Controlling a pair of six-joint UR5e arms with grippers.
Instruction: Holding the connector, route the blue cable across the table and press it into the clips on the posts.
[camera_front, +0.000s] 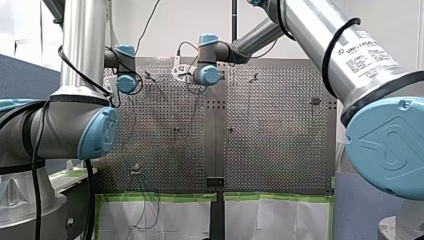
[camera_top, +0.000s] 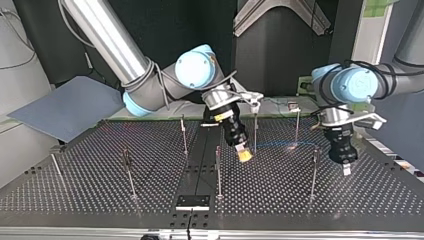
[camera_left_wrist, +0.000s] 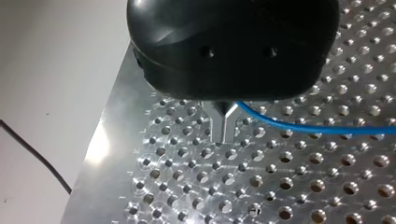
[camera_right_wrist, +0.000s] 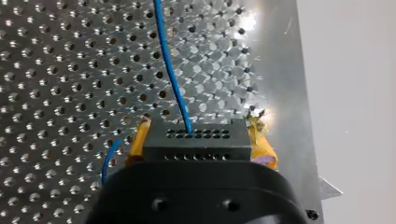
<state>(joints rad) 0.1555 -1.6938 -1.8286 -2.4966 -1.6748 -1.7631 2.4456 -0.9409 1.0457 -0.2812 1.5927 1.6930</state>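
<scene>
In the right wrist view my right gripper (camera_right_wrist: 201, 123) is shut on a black connector (camera_right_wrist: 196, 140), a yellow pad (camera_right_wrist: 261, 144) on each side of it. The blue cable (camera_right_wrist: 169, 65) leaves the connector's face and runs ahead over the perforated table. In the left wrist view my left gripper (camera_left_wrist: 224, 125) has its metal fingers shut on the blue cable (camera_left_wrist: 303, 127), which trails off sideways. In the top view my right gripper (camera_top: 243, 156) hangs near the middle posts and my left gripper (camera_top: 346, 169) is at the right. The thin cable (camera_top: 285, 146) stretches between them.
Several thin posts stand on the table, among them post (camera_top: 255, 132) beside my right gripper, post (camera_top: 297, 127) and post (camera_top: 314, 172) near my left gripper. A black plate (camera_top: 192, 201) lies at the near edge. The table edge (camera_left_wrist: 109, 130) is close beside my left gripper.
</scene>
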